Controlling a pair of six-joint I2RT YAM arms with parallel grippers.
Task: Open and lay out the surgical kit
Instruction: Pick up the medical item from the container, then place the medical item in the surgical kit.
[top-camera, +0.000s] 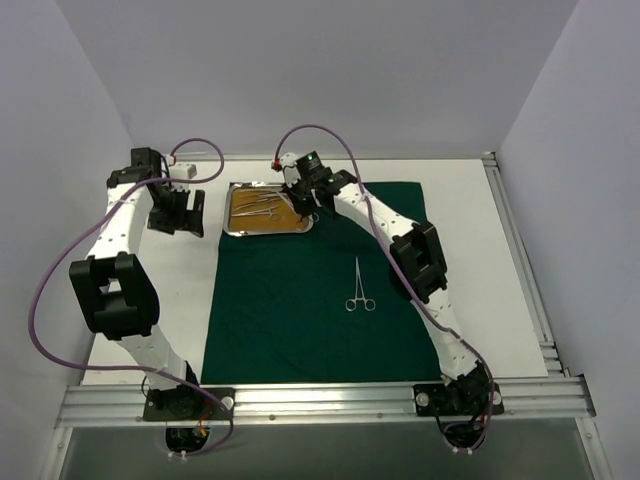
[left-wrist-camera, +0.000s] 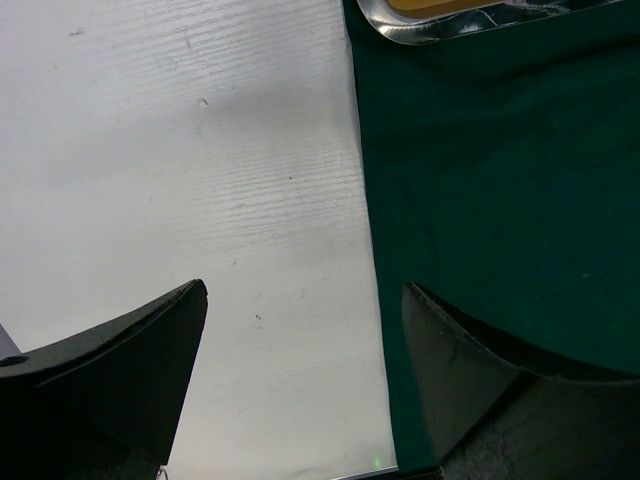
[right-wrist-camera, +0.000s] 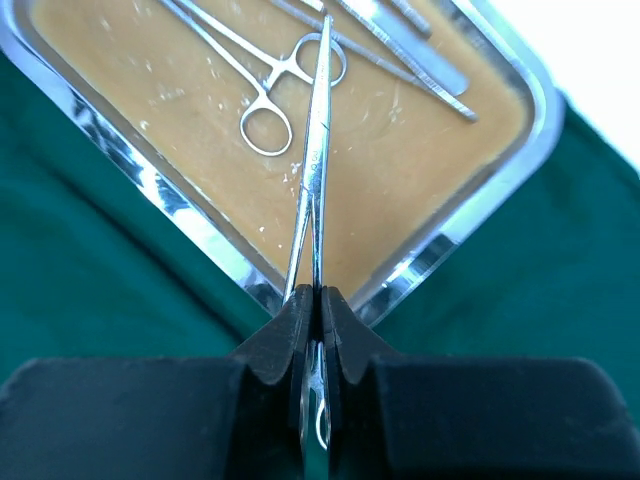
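The dark green cloth (top-camera: 300, 320) lies spread flat on the table. At its far left corner stands the steel tray (top-camera: 235, 228), its inside orange-brown. My right gripper (right-wrist-camera: 318, 300) is over the tray's near corner, shut on a ring-handled clamp that points out over the tray. Inside the tray lie another ring-handled clamp (right-wrist-camera: 262, 100) and straight tweezers (right-wrist-camera: 420, 70). A third clamp (top-camera: 360, 288) rests on the cloth right of centre. My left gripper (left-wrist-camera: 305, 300) is open and holds nothing, above the cloth's left edge (left-wrist-camera: 372, 250).
White tabletop (left-wrist-camera: 200, 150) runs along the left of the cloth. White walls close in the back and both sides. A metal rail (top-camera: 320, 400) lines the near edge, and another rail (top-camera: 520, 260) runs down the right.
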